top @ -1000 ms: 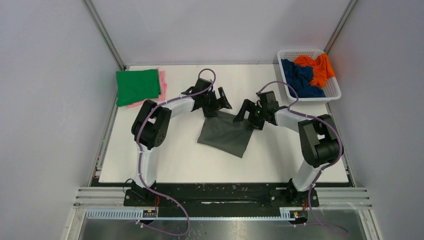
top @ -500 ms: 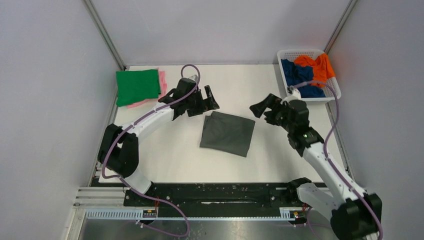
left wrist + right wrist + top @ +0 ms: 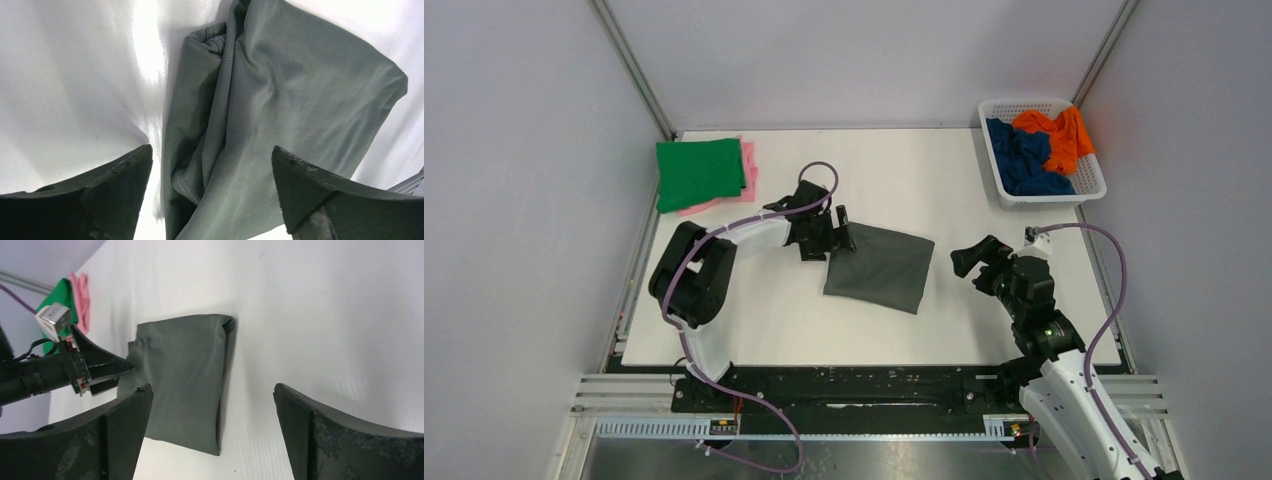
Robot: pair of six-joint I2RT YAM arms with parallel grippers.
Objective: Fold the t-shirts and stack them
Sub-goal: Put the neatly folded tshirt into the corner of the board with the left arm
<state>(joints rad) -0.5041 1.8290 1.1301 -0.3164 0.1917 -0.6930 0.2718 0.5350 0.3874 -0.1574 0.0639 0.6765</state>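
A folded dark grey t-shirt (image 3: 882, 266) lies flat mid-table; it also shows in the left wrist view (image 3: 280, 115) and the right wrist view (image 3: 185, 375). My left gripper (image 3: 831, 238) is open at the shirt's left edge, low over it, with the rumpled folded edge between its jaws. My right gripper (image 3: 972, 262) is open and empty, to the right of the shirt and apart from it. A folded green t-shirt (image 3: 698, 172) lies on a pink one (image 3: 748, 166) at the far left. The navy blue (image 3: 1021, 155) and orange (image 3: 1059, 135) t-shirts lie bunched in the basket.
The white lattice basket (image 3: 1085, 190) stands at the table's far right corner. Grey walls close in the table on three sides. The arm bases and a black rail run along the near edge.
My left gripper has moved slightly left and toward the near side, onto the grey shirt's left edge. My right arm has pulled back toward the near right, away from the shirt. The shirt lies flat and released.
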